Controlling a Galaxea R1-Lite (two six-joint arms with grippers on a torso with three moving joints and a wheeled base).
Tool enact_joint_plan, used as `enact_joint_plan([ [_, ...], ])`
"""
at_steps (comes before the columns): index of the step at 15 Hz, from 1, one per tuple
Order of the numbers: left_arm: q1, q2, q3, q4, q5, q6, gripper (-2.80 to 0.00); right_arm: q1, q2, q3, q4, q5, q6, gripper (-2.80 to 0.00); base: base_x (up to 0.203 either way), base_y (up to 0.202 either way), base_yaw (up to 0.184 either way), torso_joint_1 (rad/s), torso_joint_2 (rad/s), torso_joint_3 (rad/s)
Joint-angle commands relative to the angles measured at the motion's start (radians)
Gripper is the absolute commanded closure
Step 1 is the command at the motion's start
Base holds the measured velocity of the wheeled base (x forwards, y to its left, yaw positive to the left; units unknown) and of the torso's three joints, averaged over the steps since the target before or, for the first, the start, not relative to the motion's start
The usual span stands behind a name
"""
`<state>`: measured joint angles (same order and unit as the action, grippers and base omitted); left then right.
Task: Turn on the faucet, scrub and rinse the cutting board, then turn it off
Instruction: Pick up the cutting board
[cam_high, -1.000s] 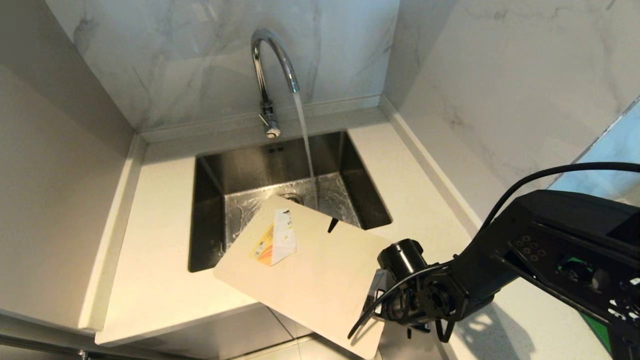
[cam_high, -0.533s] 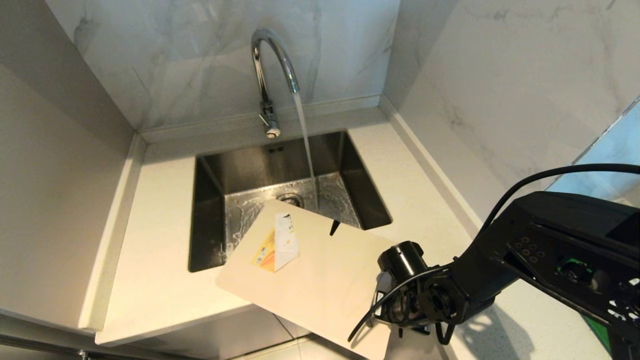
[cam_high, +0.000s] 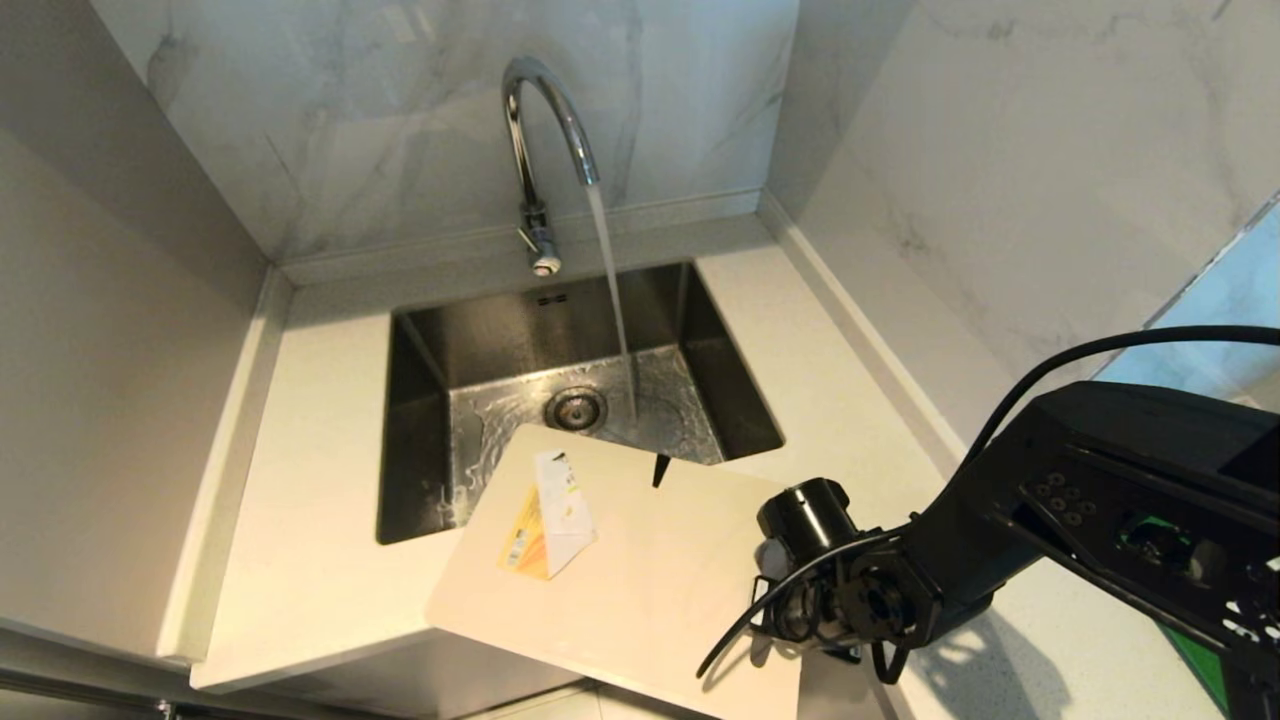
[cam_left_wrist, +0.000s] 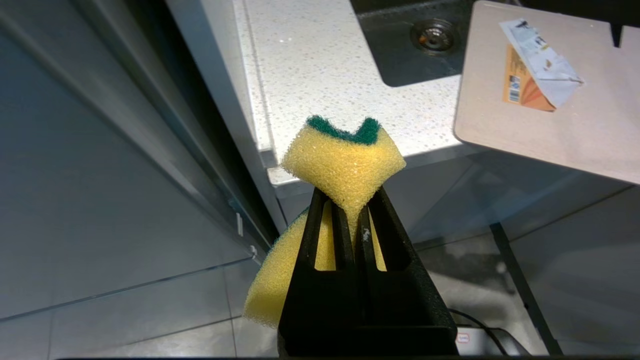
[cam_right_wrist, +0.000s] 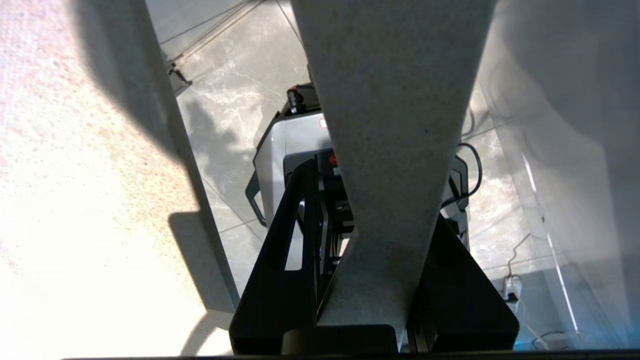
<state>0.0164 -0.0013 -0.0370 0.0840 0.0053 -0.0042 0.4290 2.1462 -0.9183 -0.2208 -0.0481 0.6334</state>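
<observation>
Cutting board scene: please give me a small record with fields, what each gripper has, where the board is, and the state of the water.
faucet: running, stream falls into the sink
cutting board: over the counter's front edge, clear of the stream
label: on the board's top face
right gripper: fingers on both sides of the board's edge
left gripper: shut on the sponge, off to the side of the counter

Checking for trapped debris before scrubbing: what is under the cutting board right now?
The cutting board overhangs the counter edge, covering the sink's near rim and some countertop. Floor tiles show below its overhang. Anything beneath its middle is hidden.
</observation>
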Motion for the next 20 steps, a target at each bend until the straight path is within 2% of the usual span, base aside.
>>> enact_joint_plan([
  [1, 0.0, -0.002, 0.001, 0.0, 0.001, 0.0, 0.0, 0.001, -0.01, 0.003, -0.012, -0.001, 0.003, 0.0, 0.0, 0.0, 0.0, 0.0, 0.0, 0.0],
  [6, 0.0, -0.002, 0.0, 0.0, 0.001, 0.0, 0.0, -0.007, -0.12, 0.007, -0.014, -0.005, 0.007, 0.0, 0.0, 0.0, 0.0, 0.0, 0.0, 0.0],
  [11, 0.0, -0.002, 0.001, 0.0, 0.001, 0.0, 0.0, -0.013, -0.278, 0.041, -0.013, -0.003, 0.054, 0.0, 0.0, 0.0, 0.0, 0.0, 0.0, 0.0],
  [20, 0.0, -0.002, 0.0, 0.0, 0.002, 0.0, 0.0, -0.044, -0.396, 0.07, -0.017, 0.008, 0.065, 0.0, 0.0, 0.0, 0.0, 0.0, 0.0, 0.0],
])
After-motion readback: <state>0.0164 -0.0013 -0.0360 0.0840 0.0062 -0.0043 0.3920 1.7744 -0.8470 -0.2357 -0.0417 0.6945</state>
